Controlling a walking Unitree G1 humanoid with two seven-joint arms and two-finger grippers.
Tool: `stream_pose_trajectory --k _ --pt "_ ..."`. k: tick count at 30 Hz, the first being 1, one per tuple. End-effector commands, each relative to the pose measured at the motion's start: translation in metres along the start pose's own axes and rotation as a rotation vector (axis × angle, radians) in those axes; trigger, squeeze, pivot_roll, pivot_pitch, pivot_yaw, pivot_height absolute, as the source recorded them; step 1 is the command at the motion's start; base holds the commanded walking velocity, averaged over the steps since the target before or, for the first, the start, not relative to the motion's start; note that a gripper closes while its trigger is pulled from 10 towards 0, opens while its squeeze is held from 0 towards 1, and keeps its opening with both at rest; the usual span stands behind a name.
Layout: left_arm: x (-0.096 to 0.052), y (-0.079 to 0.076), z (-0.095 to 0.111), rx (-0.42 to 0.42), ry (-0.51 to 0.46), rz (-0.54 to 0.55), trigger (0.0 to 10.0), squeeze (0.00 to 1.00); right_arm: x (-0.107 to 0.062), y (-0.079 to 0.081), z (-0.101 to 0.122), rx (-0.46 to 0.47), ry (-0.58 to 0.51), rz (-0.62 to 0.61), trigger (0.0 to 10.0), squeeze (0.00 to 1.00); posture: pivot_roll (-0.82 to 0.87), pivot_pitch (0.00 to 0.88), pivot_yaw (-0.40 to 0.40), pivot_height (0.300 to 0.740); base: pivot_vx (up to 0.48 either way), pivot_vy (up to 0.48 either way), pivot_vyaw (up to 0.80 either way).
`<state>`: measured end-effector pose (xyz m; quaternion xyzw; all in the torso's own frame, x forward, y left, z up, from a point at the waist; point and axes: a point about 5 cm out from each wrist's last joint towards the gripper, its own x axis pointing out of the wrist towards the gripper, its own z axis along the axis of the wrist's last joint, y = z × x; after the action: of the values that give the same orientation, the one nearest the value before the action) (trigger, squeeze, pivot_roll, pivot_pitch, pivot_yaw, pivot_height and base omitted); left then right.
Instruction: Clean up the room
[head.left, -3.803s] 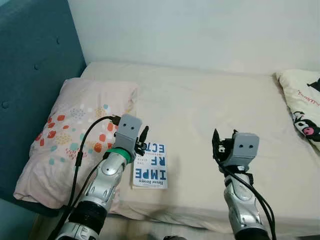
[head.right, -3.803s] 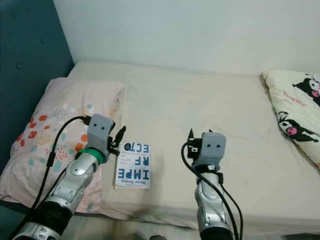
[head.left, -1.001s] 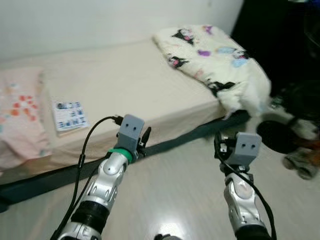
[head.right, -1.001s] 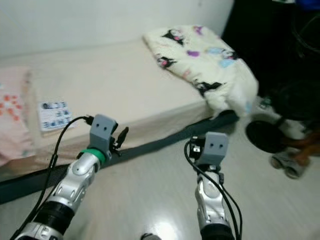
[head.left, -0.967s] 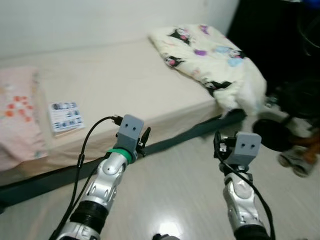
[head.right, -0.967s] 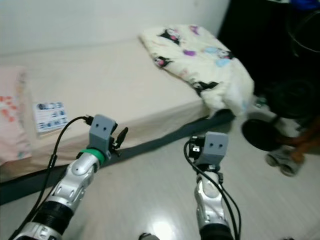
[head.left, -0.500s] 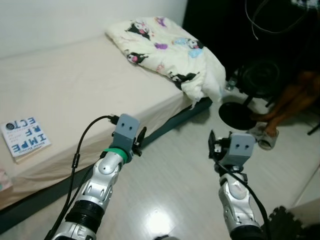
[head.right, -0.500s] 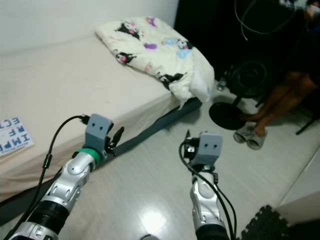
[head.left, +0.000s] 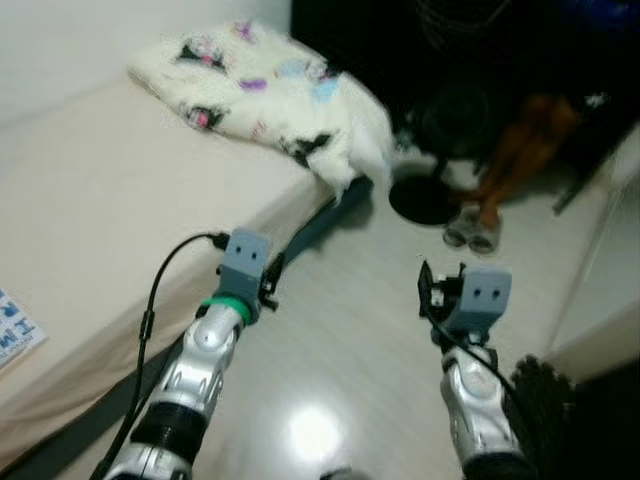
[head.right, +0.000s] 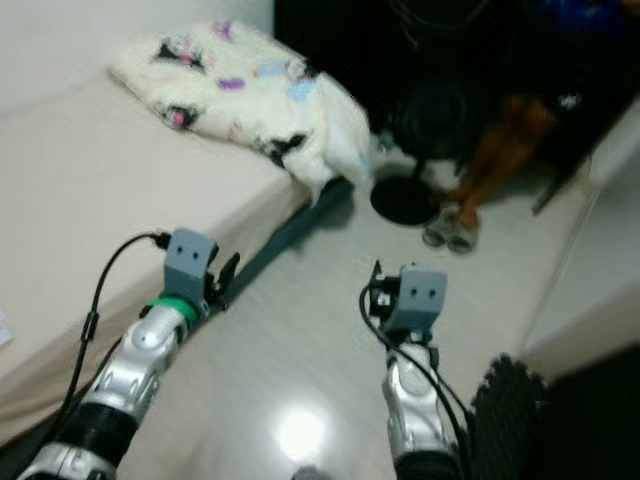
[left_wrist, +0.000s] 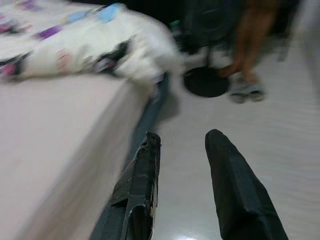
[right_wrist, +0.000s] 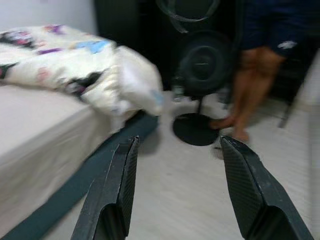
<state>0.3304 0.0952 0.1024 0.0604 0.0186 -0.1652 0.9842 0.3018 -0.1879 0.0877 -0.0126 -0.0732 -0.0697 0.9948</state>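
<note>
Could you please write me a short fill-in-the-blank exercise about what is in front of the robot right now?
1. The patterned blanket is bunched on the ____, spilling over its corner.
2. The round black base stands on the ____.
3. The fingers of the left gripper and right gripper are ____, holding nothing.
4. Beside the black base, a person's feet wear ____.

Missing words: bed; floor; open; slippers

A printed blanket (head.left: 270, 95) lies bunched on the bed (head.left: 90, 210)
</note>
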Motion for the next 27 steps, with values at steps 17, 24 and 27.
stream_pose_trajectory --k 17,24,27 --pt "-0.0012 -0.0005 -0.0051 0.003 0.021 0.001 10.0 0.0 -0.001 -0.0019 -0.0027 -0.004 0.017 0.001 10.0 0.0 -0.09 0.0 0.047 0.74 0.0 0.0 -0.8" --pt "-0.0008 0.0009 -0.0043 0.01 0.013 0.007 10.0 0.0 -0.0006 -0.0007 -0.0025 -0.002 0.016 0.004 10.0 0.0 -0.09 0.0 0.049 0.74 0.0 0.0 -0.8" --pt "-0.0009 0.0025 -0.0034 0.02 0.003 0.017 10.0 0.0 -0.0006 0.0001 -0.0023 -0.002 0.015 0.007 10.0 0.0 -0.09 0.0 0.052 0.74 0.0 0.0 -0.8"
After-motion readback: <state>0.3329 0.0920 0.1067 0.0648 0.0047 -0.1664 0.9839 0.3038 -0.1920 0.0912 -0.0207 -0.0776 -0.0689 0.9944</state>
